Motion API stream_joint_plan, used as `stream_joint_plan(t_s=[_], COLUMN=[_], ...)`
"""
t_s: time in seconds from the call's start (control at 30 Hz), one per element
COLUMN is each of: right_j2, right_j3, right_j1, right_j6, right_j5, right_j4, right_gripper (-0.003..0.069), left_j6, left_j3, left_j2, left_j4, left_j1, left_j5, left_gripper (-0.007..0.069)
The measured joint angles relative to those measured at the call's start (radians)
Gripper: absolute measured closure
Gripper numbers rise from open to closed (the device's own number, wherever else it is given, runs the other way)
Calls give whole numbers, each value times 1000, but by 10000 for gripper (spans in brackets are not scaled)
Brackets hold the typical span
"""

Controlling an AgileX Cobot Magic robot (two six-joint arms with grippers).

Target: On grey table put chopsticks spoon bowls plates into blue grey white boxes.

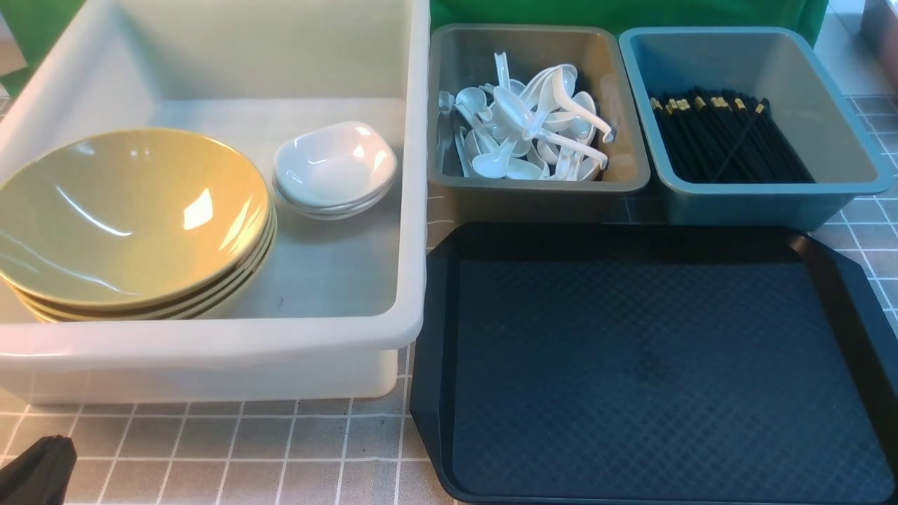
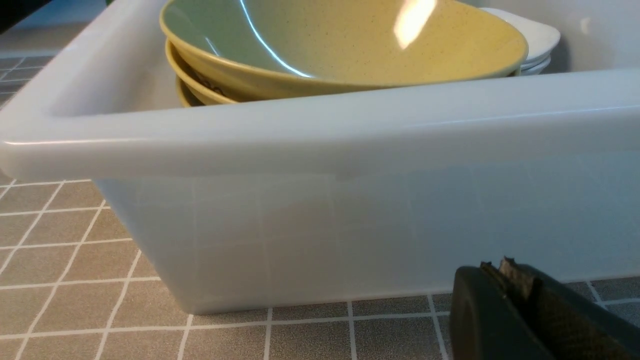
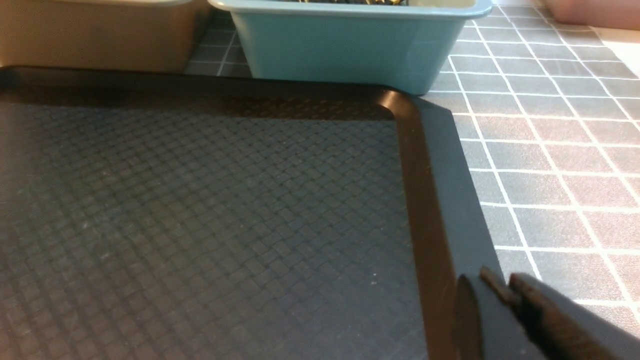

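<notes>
Four bowls [image 1: 130, 217], three plates [image 1: 334, 168], three boxes [image 1: 414, 210] (spoons [image 1: 533, 126], chopsticks [image 1: 729, 137] uncountable).

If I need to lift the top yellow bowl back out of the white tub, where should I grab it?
Probably pinch the thin rim of the top bowl on its right side, facing the white plates, coming down from above. It is wide, shallow and nested on the stack, so only the rim offers a grip. Its near and left edges sit close to the white tub wall.

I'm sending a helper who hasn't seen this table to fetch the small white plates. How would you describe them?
Start at the big milky-white tub on the left of the grey table. Inside it, right of the stacked yellow bowls, sits a short stack of white plates. They are far smaller than the bowls, glossy, rounded-square.
</notes>
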Motion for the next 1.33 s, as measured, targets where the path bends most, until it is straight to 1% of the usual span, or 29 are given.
stream_joint_plan(t_s=[1.33], right_j2=[0], right_j3=[0], right_j1=[0], right_j6=[0], right_j5=[0], right_j4=[0], right_gripper=[557], left_j6=[-1], left_j3=[0], left_j2=[0], left_j4=[-4], left_j1=[0], left_j5=[0], left_gripper=[636])
